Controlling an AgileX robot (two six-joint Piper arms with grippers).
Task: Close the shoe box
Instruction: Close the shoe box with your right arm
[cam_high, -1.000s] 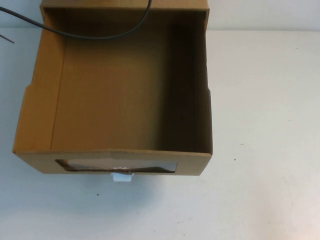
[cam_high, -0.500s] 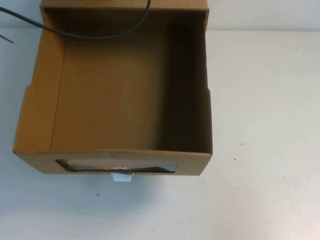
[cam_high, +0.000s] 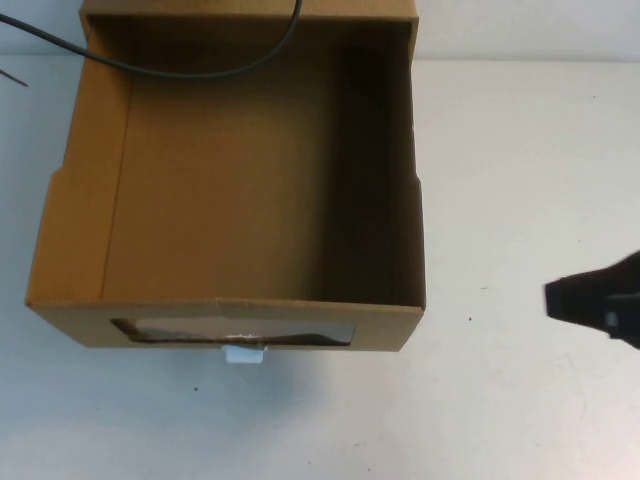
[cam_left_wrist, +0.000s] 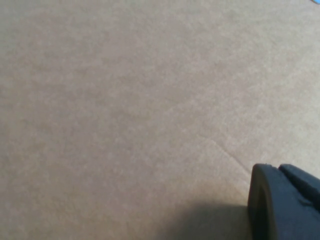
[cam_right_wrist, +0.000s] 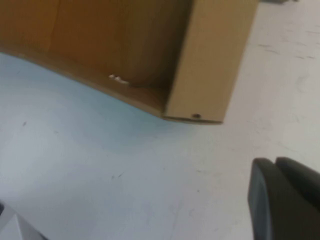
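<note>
The shoe box (cam_high: 230, 180) is a brown cardboard drawer pulled out toward me, empty, with a clear window (cam_high: 235, 330) in its front and a white pull (cam_high: 243, 353) just below. My right gripper (cam_high: 555, 298) reaches in from the right edge, shut and empty, over the table to the right of the drawer's front corner. In the right wrist view the gripper (cam_right_wrist: 276, 162) is apart from the box corner (cam_right_wrist: 210, 60). My left gripper (cam_left_wrist: 279, 169) is out of the high view, shut, close against plain cardboard (cam_left_wrist: 125, 100).
A black cable (cam_high: 200, 72) hangs across the back of the open drawer. The box's outer sleeve (cam_high: 250, 8) shows at the top edge. White tabletop (cam_high: 530, 180) lies to the right of the box and in front of it.
My right gripper has come into the high view from the right edge. The box has not moved.
</note>
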